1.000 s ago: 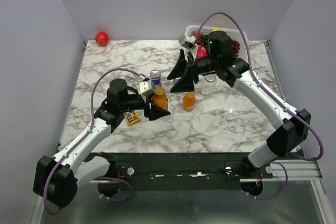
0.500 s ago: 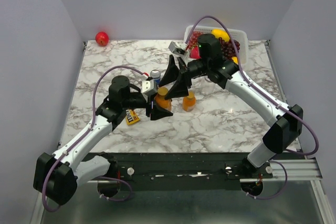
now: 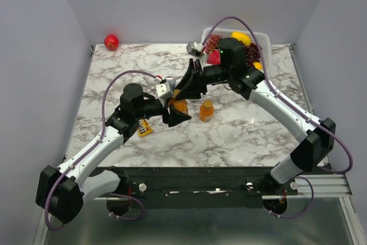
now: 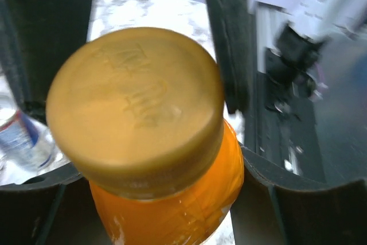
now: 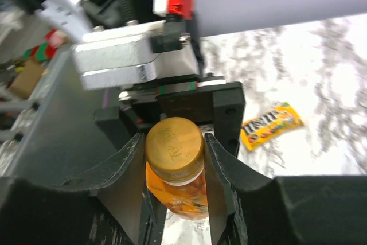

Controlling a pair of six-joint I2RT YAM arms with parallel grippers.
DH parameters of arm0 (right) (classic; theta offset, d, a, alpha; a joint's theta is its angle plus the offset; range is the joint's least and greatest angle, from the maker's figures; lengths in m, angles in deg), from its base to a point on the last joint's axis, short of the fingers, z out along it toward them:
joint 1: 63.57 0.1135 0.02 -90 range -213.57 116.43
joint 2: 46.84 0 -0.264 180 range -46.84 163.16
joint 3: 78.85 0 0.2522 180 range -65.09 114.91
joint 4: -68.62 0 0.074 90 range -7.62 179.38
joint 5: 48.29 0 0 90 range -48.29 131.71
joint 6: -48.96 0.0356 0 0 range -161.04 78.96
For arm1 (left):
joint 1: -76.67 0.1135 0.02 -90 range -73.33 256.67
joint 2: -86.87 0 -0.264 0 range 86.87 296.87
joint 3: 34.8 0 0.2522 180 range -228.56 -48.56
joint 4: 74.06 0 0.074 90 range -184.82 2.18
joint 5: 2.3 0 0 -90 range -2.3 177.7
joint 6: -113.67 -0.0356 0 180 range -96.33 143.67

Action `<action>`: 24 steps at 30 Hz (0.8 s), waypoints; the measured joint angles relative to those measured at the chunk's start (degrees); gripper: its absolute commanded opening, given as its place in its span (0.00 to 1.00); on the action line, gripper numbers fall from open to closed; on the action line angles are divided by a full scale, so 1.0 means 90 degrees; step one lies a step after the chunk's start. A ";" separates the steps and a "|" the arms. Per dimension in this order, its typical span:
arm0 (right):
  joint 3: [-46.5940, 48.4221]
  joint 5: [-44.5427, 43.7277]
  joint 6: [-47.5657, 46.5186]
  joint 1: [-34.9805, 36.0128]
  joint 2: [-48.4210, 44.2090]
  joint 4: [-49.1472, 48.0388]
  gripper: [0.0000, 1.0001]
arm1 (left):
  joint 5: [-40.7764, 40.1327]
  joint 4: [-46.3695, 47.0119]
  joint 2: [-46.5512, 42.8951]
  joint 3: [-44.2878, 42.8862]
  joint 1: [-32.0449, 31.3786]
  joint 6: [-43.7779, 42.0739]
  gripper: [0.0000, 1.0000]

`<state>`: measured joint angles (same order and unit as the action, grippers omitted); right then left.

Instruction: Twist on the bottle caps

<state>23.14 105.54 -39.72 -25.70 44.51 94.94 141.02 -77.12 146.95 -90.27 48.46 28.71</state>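
Right pincer (image 5: 174, 148) around bottle's (image 5: 175, 194) gold cap (image 5: 174, 140)

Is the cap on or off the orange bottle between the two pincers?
On: the gold cap sits atop the orange bottle in both wrist views.

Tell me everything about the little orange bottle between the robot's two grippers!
The bottle is small and stubby, see-through, and filled with orange liquid. A round gold cap with raised lettering sits on top. The left gripper clasps its body from both sides, and the right gripper closes on the cap. It is near the middle of the marble table; its base is held clear of the table.
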 measured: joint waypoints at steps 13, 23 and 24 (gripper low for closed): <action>-0.0420 -0.2149 0.0784 0.0085 -0.0542 -0.0131 0.74 | -0.2516 -0.0350 -0.0282 -0.0005 -0.0087 0.0197 0.00; -0.0653 0.0352 0.0631 -0.0364 -0.0617 -0.0969 0.75 | 0.0085 -0.0702 -0.0595 0.0245 0.0537 -0.0699 0.00; -0.0653 0.0483 0.0636 -0.0321 -0.0593 -0.1059 0.75 | 0.0211 -0.0724 -0.0568 0.0243 0.0537 -0.0726 0.00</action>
<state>17.26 109.89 -33.99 -28.59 39.18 85.41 142.92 -83.63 141.83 -88.08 53.29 22.17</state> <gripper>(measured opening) 0.748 0.699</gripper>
